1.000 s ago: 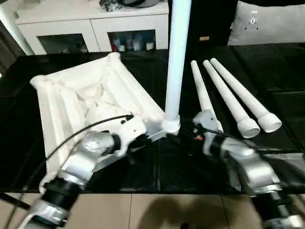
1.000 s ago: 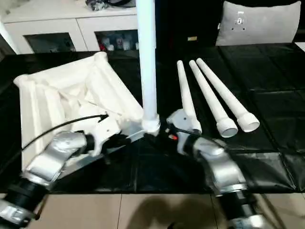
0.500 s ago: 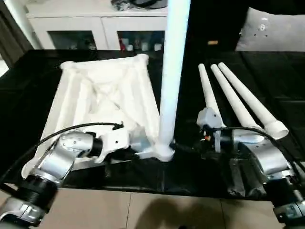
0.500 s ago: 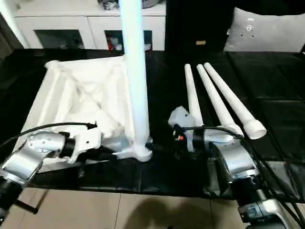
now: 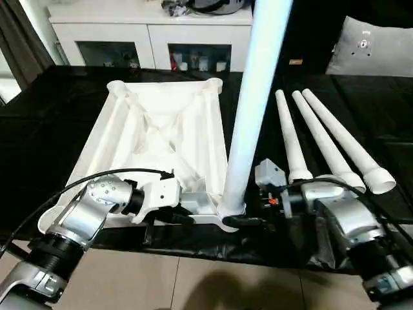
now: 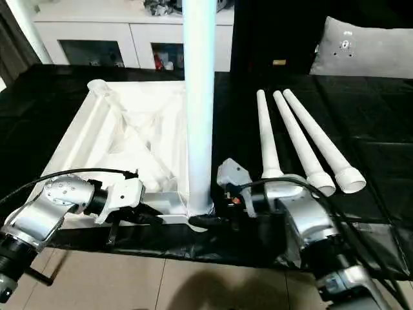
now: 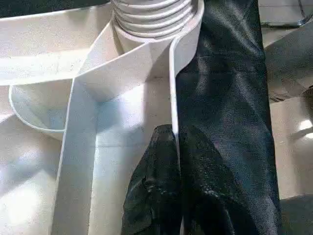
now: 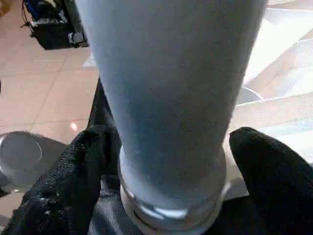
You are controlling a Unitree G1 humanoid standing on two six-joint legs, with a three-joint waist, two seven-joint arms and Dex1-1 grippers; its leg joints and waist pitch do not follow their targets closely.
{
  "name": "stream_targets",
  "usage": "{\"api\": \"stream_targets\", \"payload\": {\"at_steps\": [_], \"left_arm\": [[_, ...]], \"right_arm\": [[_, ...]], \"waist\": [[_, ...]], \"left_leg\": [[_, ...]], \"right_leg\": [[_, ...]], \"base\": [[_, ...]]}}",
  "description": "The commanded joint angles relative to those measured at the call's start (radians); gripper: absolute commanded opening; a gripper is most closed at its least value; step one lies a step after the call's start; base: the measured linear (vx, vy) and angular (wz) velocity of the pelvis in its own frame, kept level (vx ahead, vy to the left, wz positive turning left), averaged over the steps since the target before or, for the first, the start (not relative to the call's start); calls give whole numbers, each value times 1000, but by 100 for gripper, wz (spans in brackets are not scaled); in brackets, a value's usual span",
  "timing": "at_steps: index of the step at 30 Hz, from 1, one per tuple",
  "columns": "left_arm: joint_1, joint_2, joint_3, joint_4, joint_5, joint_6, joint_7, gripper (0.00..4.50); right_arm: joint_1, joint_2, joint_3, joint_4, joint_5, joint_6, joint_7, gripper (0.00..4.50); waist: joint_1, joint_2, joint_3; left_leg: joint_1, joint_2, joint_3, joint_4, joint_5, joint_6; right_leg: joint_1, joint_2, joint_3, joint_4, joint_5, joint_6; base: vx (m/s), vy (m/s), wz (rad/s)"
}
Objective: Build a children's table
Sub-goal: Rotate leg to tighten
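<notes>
The white tabletop lies upside down on the black table, ribbed underside up. One white leg stands upright in its near right corner socket. My left gripper is shut on the tabletop's near rim, just left of that socket. My right gripper is open around the foot of the upright leg, with one finger on each side and a gap at the far one. Three more legs lie side by side to the right.
A grey cushion rests at the back right. A white cabinet with glass doors stands behind the table. The table's near edge runs just below both grippers, with tiled floor beneath.
The tabletop, with the upright leg in its corner, has turned to lie squarer to the table, while the left gripper kept its hold. The whole view has also shifted.
</notes>
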Motion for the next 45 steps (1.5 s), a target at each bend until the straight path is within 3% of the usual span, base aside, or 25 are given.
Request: {"api": "stream_targets", "payload": {"at_steps": [1,14,19,21,23,24,25,26,27,28,30,32,33,36,37,40,41,43,45], "left_arm": [[12,-8,-42,10,24,-6,-21,0],[22,-10,-37,18,15,-10,-26,0],[46,-26,-20,-12,-15,26,-13,0],[58,-50,1,-43,-36,83,24,0],[59,-53,3,-47,-38,92,29,0],[65,-87,26,-85,-56,160,86,0],[66,-105,36,-103,-64,188,113,0],[67,-124,46,-121,-71,215,141,0],[69,-149,59,-143,-80,248,172,0],[71,-169,68,-160,-87,274,195,0],[66,-246,84,-181,-80,332,297,0],[49,-332,91,-170,-34,369,433,0],[40,-369,94,-162,-22,380,481,0],[28,-419,97,-151,-11,393,543,0],[25,-425,92,-143,0,390,557,0],[24,-419,83,-139,25,394,570,0],[24,-408,80,-137,37,394,569,0],[25,-378,75,-130,58,386,562,0],[26,-357,76,-122,78,378,557,0]], "right_arm": [[-17,0,8,6,14,11,26,389],[6,16,-1,9,33,60,40,276],[34,54,3,9,28,112,-26,270],[30,109,-16,44,-4,135,-157,269],[29,117,-19,49,-8,138,-175,269],[8,185,-52,84,-22,170,-309,269],[-2,214,-66,96,-25,193,-363,269],[-12,244,-81,106,-24,219,-417,269],[-24,280,-99,117,-23,255,-482,268],[-30,304,-109,122,-21,276,-522,268],[-54,374,-143,167,-16,295,-639,268],[-76,423,-159,232,-37,263,-738,268],[-84,435,-161,258,-50,245,-769,268],[-94,451,-178,289,-64,217,-818,268],[-95,454,-188,293,-56,199,-812,324],[-92,459,-208,284,-48,181,-807,338],[-90,456,-213,275,-48,179,-803,365],[-83,444,-218,254,-57,163,-799,384],[-78,430,-216,246,-69,123,-796,394]], "waist": [[-4,-18,-57],[0,-15,-59],[-2,-14,-58],[-5,-13,-55],[-15,-13,-49],[-26,-15,-45],[-38,-9,-42],[-38,-9,-42],[-53,-14,-40],[-63,-13,-40],[-78,-8,-39],[-89,-5,-38],[-94,-4,-38],[-100,-4,-37],[-100,-3,-41],[-98,1,-44],[-96,2,-44],[-89,5,-49],[-83,2,-51]], "left_leg": [[-26,58,-6,-80,45,89],[-24,59,-2,-79,61,92],[-25,60,-2,-81,53,80],[-25,59,-2,-84,30,70],[-26,55,-1,-90,-19,44],[-20,49,-1,-93,-81,22],[-19,43,-3,-93,-111,10],[-19,43,-3,-93,-111,10],[-25,39,-6,-94,-126,3],[-21,34,-7,-90,-146,2],[-17,33,-6,-87,-166,8],[-11,36,-7,-86,-187,10],[-9,40,-10,-87,-218,16],[-6,42,-11,-90,-250,34],[-10,42,-13,-93,-239,41],[-17,46,-14,-98,-202,53],[-20,48,-15,-99,-189,54],[-19,53,-13,-99,-138,58],[-20,53,-9,-98,-113,64]], "right_leg": [[72,-79,79,-60,-268,-135],[71,-78,82,-55,-222,-159],[72,-79,82,-56,-234,-155],[71,-78,80,-62,-268,-144],[72,-76,78,-74,-341,-121],[70,-75,74,-89,-435,-86],[69,-74,68,-99,-495,-64],[69,-74,68,-99,-495,-64],[73,-72,60,-108,-539,-37],[69,-71,54,-117,-578,-13],[62,-68,47,-128,-596,-3],[60,-65,36,-134,-590,-1],[62,-66,26,-142,-582,7],[65,-70,19,-149,-571,15],[67,-73,25,-143,-547,9],[70,-78,39,-131,-492,-21],[72,-78,41,-127,-472,-30],[70,-80,53,-112,-388,-76],[71,-80,57,-105,-360,-96]], "base": [[0,0,0],[0,0,0],[0,0,0],[0,0,0],[0,0,0],[0,0,0],[0,0,0],[-52,-8,-2],[-52,-5,-5],[-52,-5,-5],[0,0,0],[0,0,0],[0,0,0],[0,0,0],[0,0,0],[0,0,0],[0,0,0],[0,0,0],[0,0,0]]}}
